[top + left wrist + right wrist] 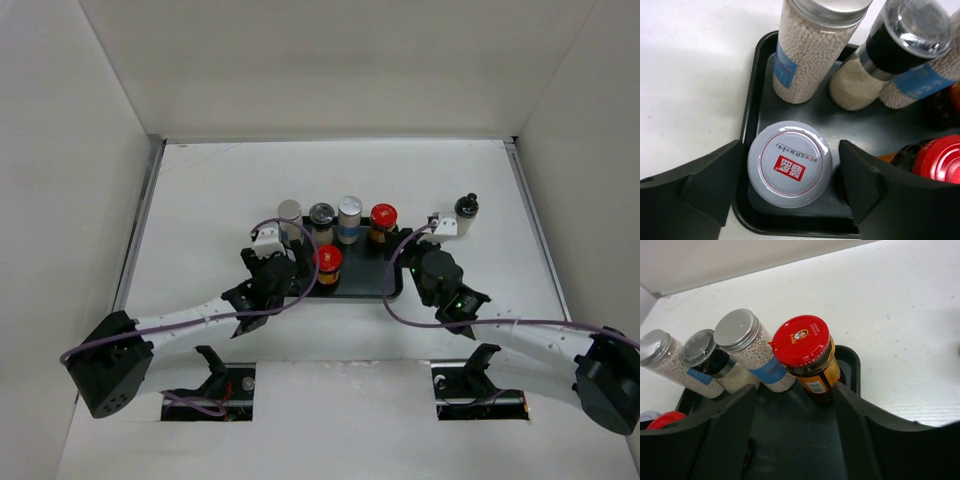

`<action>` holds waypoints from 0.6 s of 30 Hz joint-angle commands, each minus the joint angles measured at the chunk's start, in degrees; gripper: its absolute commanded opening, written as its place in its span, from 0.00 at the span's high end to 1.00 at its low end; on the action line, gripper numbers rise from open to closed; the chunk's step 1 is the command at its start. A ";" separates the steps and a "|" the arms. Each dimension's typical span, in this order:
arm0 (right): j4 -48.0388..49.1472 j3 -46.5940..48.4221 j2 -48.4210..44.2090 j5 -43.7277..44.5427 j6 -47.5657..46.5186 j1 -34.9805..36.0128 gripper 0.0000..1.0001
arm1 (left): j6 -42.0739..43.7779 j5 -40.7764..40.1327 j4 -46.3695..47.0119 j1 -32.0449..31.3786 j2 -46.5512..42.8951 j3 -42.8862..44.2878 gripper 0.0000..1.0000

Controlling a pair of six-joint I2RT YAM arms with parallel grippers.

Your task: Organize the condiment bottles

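Note:
A black tray [365, 282] holds the condiment bottles. Along its back stand a silver-capped jar [289, 210], a clear-capped grinder [322, 214], a silver-capped jar with a blue label [349, 209] and a red-capped brown jar [383, 216]. Another red-capped jar [328, 260] stands at the front. A black-capped bottle [466, 209] stands on the table right of the tray. My left gripper [790, 165] is open around a white-capped jar [790, 163] standing in the tray's front left corner. My right gripper [795, 400] is open and empty over the tray floor, the red-capped jar [802, 340] just ahead of its right finger.
White walls enclose the table on three sides. The tray rim [752, 75] lies close to the left finger, and the tray's right rim [852, 360] is beside the right finger. Both arms reach in from the near edge.

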 commanded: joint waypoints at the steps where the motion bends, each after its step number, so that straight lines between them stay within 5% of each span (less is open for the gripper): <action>1: 2.65 -0.39 -1.77 0.88 0.74 -0.50 0.43 | 0.35 -1.45 5.84 -0.34 -3.23 -0.17 0.17; 5: -0.08 0.66 -3.61 1.14 0.83 -1.90 0.65 | 1.06 -1.54 5.84 -0.25 -6.84 -0.43 0.05; 11: -10.35 8.65 -4.05 5.09 0.92 -7.17 0.65 | 3.60 -1.89 7.15 0.80 -15.09 -0.52 0.00; 13: -12.47 10.41 -3.79 6.15 0.65 -9.71 0.55 | 5.44 -2.07 9.25 1.42 -19.57 -1.66 0.00; 16: -13.35 12.09 -2.39 7.29 -1.10 -14.98 0.19 | 9.31 -4.43 13.82 3.79 -26.87 -6.04 0.00; 18: -13.88 13.49 0.06 7.65 -2.07 -19.90 0.04 | 8.80 -8.63 17.42 6.59 -32.57 -11.74 0.00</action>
